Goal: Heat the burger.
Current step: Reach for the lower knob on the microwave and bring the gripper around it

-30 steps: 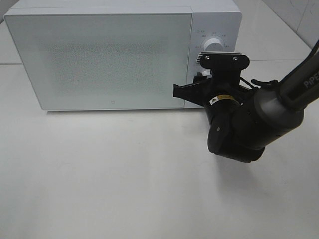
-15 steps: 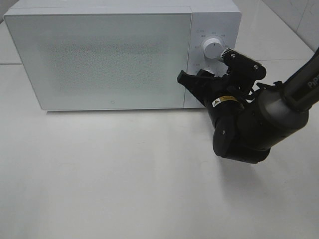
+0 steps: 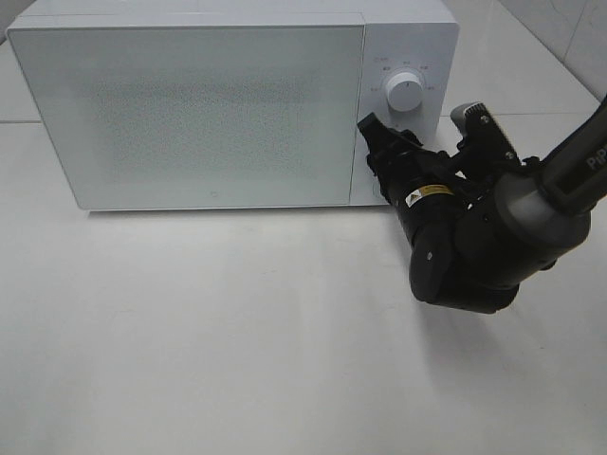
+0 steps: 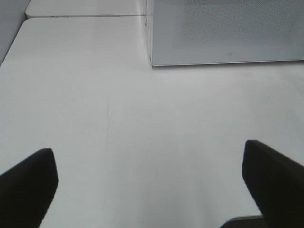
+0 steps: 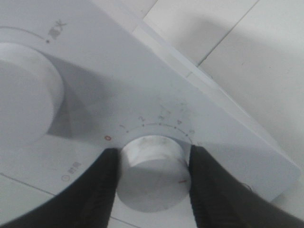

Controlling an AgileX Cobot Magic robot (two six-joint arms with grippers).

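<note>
- Exterior high view: the microwave (image 3: pixel 218 104) stands toward the far edge of the tabletop (image 3: pixel 237 332) with its door (image 3: pixel 190 114) closed. The frosted door face shows nothing of the inside. The burger is visible in no view, so its place cannot be told.
- Same view: the right gripper (image 3: pixel 394 152) is set against the control panel (image 3: pixel 408 43), just below the upper knob (image 3: pixel 406 92). The gripper body and the right arm (image 3: pixel 493 237) cover that part of the panel, so the jaw state cannot be read from here.
- Left wrist view: the left gripper (image 4: pixel 152 190) hangs over bare tabletop near a front corner of the microwave. Only two dark fingers (image 4: pixel 26 185) show, cut off at the frame corners. The jaws stand wide apart with nothing between them.
- Right wrist view: this shows what the high view hides. The lower knob (image 5: pixel 152 173) has one finger touching each side, so the jaws are clamped on it. A dial scale (image 5: pixel 142 124) starting at 0 arcs around the knob, its last digits faint. The upper knob is cut off at the frame edge.
</note>
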